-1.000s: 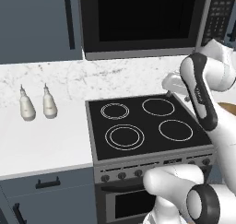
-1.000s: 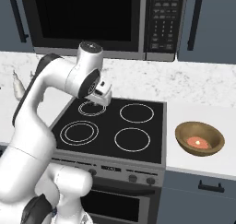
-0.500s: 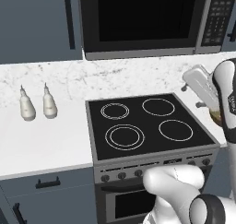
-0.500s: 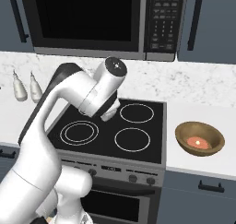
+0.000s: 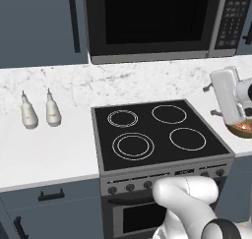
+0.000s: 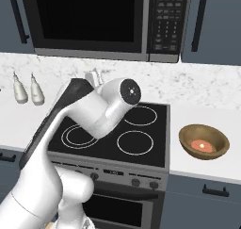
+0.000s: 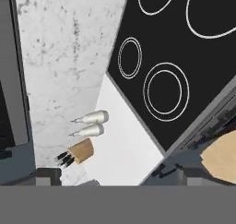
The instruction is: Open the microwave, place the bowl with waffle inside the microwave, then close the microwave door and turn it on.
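The microwave [image 5: 162, 21] sits above the stove [image 5: 157, 130] with the microwave door [image 6: 87, 17] flush and closed, so the step in hand looks like the opening of that door, not yet begun. The bowl [image 6: 204, 142] stands upright on the white tabletop [image 6: 202, 164] just right of the stove, well apart from the microwave, with the waffle [image 6: 203, 145] lying in its hollow. In the left base view the gripper [image 5: 212, 100] hangs at the right side of the scene, just above the bowl's rim, but whether its fingers are apart or together cannot be told from these pictures. To open the door well, the hand would probably need to rise to the door's free edge beside the keypad [image 6: 167, 20], hook that edge squarely, and pull along the door's swing rather than straight out, keeping clear of the bowl below. The door is a wide flat panel, its long axis running left to right, its glass facing toward the near side. The bowl is round with no long axis and opens upward. Two pale bottles [image 5: 38, 112] stand on the tabletop left of the stove, out of the way.
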